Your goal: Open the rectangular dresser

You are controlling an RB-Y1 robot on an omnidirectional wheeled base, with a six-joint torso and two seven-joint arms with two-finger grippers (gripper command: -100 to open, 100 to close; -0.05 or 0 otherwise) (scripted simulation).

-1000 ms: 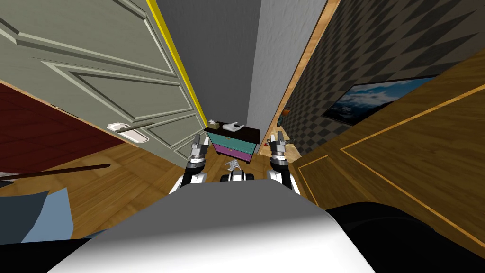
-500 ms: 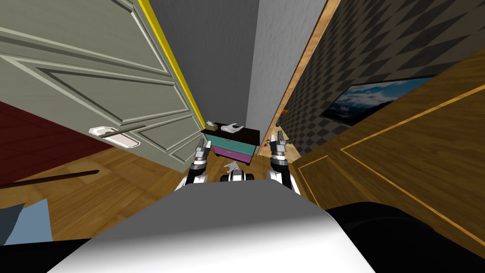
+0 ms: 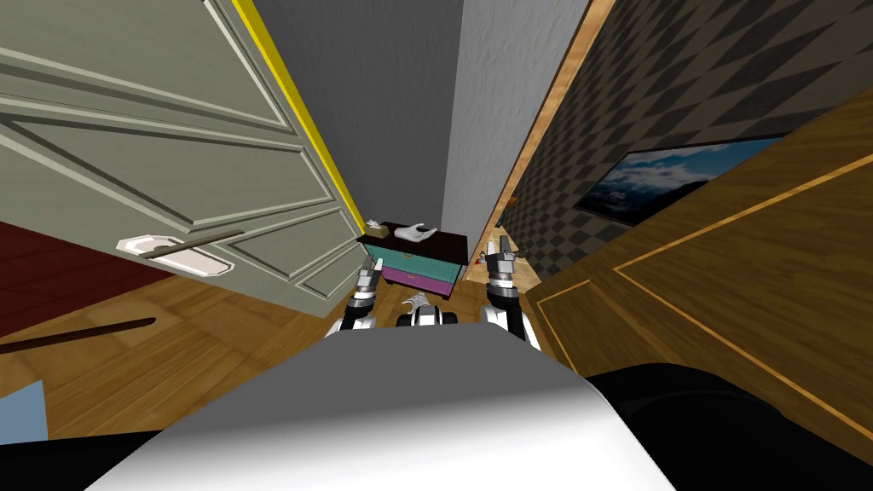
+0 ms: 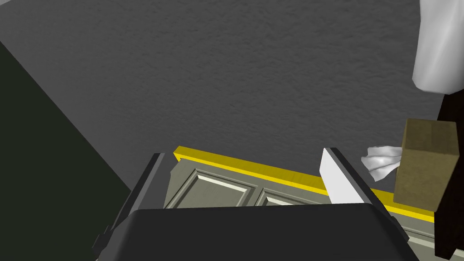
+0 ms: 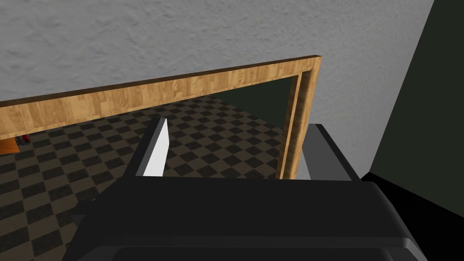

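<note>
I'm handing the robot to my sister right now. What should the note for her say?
Left gripper: open, empty, raised short of the dresser, near the tissue box on its top.
Right gripper: open, empty, raised to the dresser's right.
Done: nothing yet; the dresser looks shut and untouched.
Left: move closer, grip a drawer front, pull it out.

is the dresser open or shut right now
Shut: the dresser shows its teal and purple drawer fronts flush under the dark top, none pulled out.
</note>
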